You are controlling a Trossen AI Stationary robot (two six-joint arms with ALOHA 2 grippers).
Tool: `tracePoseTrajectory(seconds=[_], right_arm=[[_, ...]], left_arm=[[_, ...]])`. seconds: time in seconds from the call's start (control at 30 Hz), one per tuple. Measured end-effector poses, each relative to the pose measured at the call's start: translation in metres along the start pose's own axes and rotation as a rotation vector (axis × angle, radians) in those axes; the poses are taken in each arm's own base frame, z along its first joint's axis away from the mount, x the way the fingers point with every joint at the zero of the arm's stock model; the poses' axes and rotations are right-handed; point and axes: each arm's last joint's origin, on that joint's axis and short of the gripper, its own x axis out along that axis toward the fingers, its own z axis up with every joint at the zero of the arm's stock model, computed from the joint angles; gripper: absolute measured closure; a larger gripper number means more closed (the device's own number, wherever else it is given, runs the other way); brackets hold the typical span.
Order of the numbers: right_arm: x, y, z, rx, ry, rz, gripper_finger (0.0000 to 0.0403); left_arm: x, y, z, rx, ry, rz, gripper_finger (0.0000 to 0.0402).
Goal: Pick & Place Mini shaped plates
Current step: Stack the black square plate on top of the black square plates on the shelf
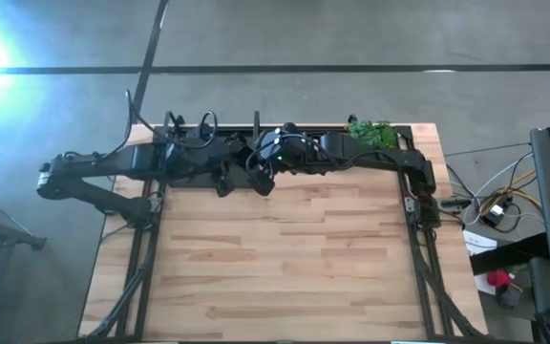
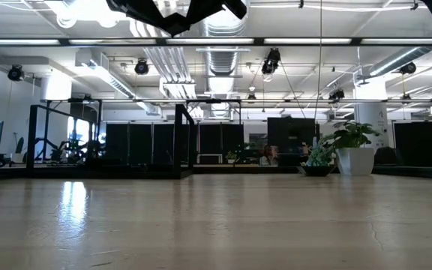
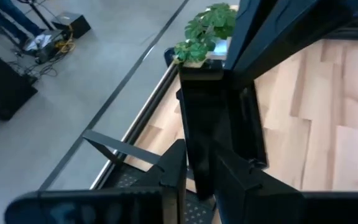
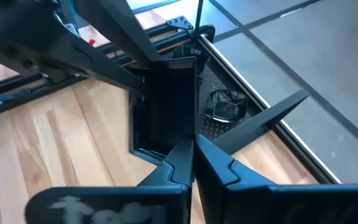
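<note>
No mini shaped plates show in any view. Both arms are folded along the table's far edge in the high view. My left gripper [image 1: 225, 182] and my right gripper [image 1: 261, 180] hang close together near the middle of that edge, above the wood. In the left wrist view my left gripper [image 3: 199, 163] shows a narrow gap between its fingers. In the right wrist view the fingertips of my right gripper [image 4: 193, 152] meet, with nothing between them. A flat dark rectangular thing [image 4: 163, 106] lies on the far edge ahead of both grippers.
A small green plant [image 1: 372, 132] stands at the far right corner, also in the left wrist view [image 3: 205, 31]. Black frame rails run along the table's far edge [image 3: 135, 124] and sides. Bare wooden tabletop [image 1: 285, 258] fills the near part. Cables and gear lie off the right side.
</note>
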Motion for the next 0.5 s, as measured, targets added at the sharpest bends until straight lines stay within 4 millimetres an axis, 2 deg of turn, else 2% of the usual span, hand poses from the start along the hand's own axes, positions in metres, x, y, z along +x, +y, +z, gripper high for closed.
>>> tracePoseTrajectory(seconds=[0.2,0.37,0.5], right_arm=[[0.0001,0.0001,0.0002,0.000,-0.003,0.001,0.0395],[0.0001,0.0002,0.0000,0.000,-0.001,0.001,0.0395],[0.0002,0.0007,-0.0004,0.000,0.009,0.024,0.0394]], left_arm=[[0.0032,-0.0012,-0.0004,-0.013,0.009,0.017,0.0342],[0.0023,-0.0006,-0.0003,-0.044,0.006,0.019,0.0389],[0.0023,-0.0006,-0.0005,-0.068,0.008,0.020,0.0397]])
